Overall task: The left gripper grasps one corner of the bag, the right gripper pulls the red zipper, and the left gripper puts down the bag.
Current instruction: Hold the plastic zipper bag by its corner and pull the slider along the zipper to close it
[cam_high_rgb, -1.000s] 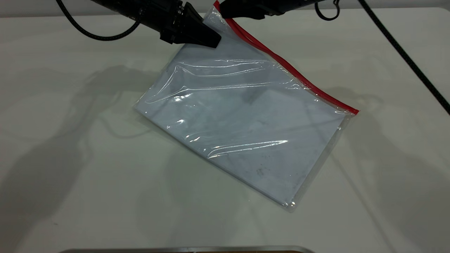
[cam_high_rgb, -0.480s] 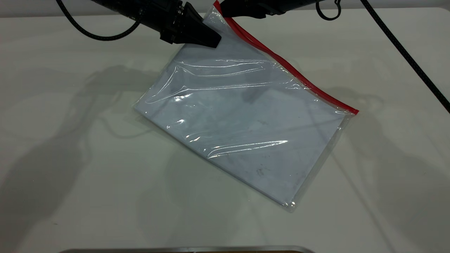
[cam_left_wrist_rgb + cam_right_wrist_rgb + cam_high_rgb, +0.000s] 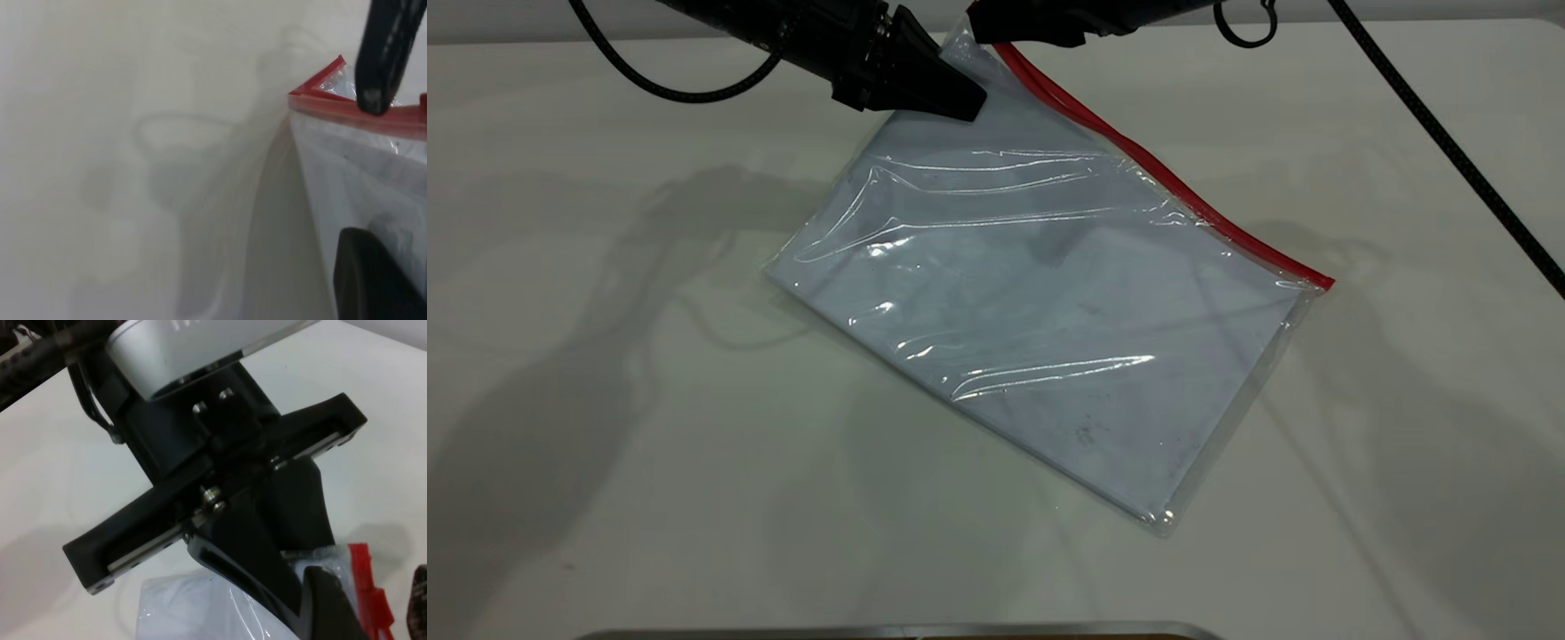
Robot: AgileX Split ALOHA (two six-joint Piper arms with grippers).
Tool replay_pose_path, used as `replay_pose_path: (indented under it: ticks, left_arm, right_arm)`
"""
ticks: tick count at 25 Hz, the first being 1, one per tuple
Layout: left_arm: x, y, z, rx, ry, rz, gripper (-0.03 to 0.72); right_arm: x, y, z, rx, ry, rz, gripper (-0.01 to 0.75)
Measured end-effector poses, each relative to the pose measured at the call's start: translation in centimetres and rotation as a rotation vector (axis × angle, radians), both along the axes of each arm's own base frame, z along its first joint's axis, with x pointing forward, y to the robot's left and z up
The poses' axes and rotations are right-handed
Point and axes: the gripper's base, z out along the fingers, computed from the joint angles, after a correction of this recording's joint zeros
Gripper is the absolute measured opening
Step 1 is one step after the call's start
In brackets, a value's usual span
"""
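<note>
The bag (image 3: 1049, 302), a clear pouch with pale sheets inside, lies slanted on the white table with its far corner lifted. My left gripper (image 3: 963, 107) is shut on that corner; in the left wrist view one of its jaws sits over the plastic (image 3: 313, 173). The red zipper (image 3: 1165, 182) runs along the bag's far-right edge. My right gripper (image 3: 980, 34) hovers open at the zipper's upper end. In the right wrist view the small red slider tab (image 3: 370, 600) stands free beside one dark fingertip (image 3: 420, 600). The left wrist view shows a right finger (image 3: 383, 53) touching the red strip (image 3: 333, 107).
A black cable (image 3: 1449, 151) crosses the table at the right. A metal edge (image 3: 898, 631) runs along the table's near side. Bare white tabletop (image 3: 605, 400) surrounds the bag on the left and front.
My right gripper has slid a little to the left along the top of the zipper. The left gripper and the bag have stayed put.
</note>
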Motion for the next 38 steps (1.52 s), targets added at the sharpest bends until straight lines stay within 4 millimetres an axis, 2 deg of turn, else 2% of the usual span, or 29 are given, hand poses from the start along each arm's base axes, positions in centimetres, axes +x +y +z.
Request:
replay_pose_path:
  ticks: [6,16,20,23,25,38]
  left_arm:
    - [0.0,0.0,0.0,0.000,0.000,0.000,0.077]
    - [0.0,0.0,0.0,0.000,0.000,0.000,0.077]
    - [0.0,0.0,0.0,0.000,0.001,0.001,0.077]
    - [0.0,0.0,0.0,0.000,0.001,0.001,0.077]
    - [0.0,0.0,0.0,0.000,0.001,0.001,0.077]
    - [0.3,0.6,0.5,-0.035,0.007,0.022,0.053]
  right_arm:
    - [-0.1,0.0,-1.3,-0.010,0.026,-0.001,0.342]
    - [0.4,0.2,-0.7,0.003,0.001,0.001,0.285]
    - [0.4,0.2,-0.7,0.003,0.000,0.003,0.198]
    - [0.4,0.2,-0.7,0.000,-0.003,0.006,0.065]
    - [0.4,0.2,-0.7,-0.002,-0.007,0.010,0.035]
    - [0.5,0.2,-0.6,-0.018,-0.040,0.016,0.034]
